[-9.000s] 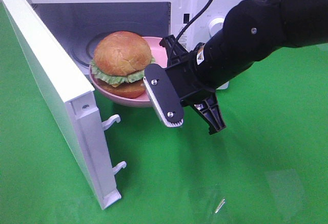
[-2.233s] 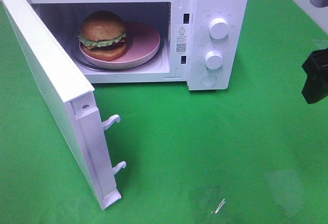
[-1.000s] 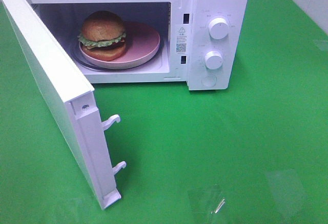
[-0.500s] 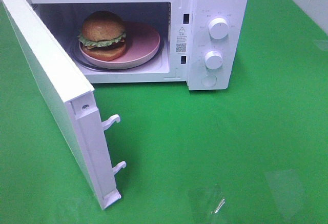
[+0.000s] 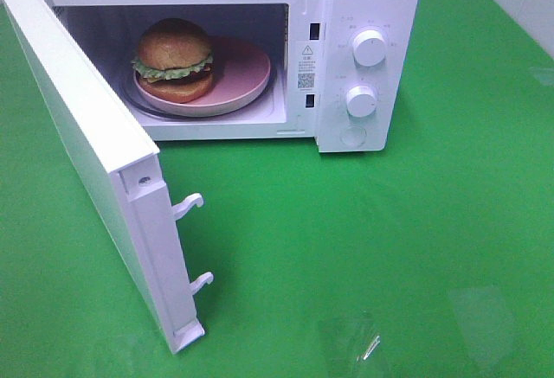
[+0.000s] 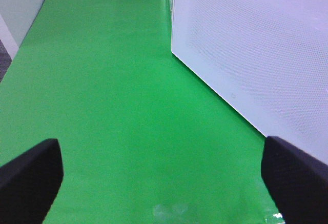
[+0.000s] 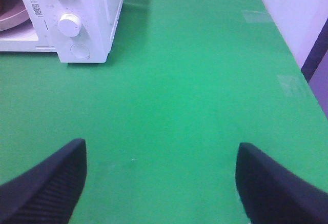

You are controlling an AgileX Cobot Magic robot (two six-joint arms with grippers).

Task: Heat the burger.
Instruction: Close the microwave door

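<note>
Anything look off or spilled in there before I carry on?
Nothing spilled or damaged. The round golden-bun burger sits upright but off-centre, on the hinge-side part of the round pink plate inside the white microwave, whose door stands wide open.

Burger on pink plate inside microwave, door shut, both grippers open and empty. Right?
No: the microwave door is swung open, per the exterior high view. Rest holds: burger on the pink plate inside, left gripper and right gripper open and empty.
</note>
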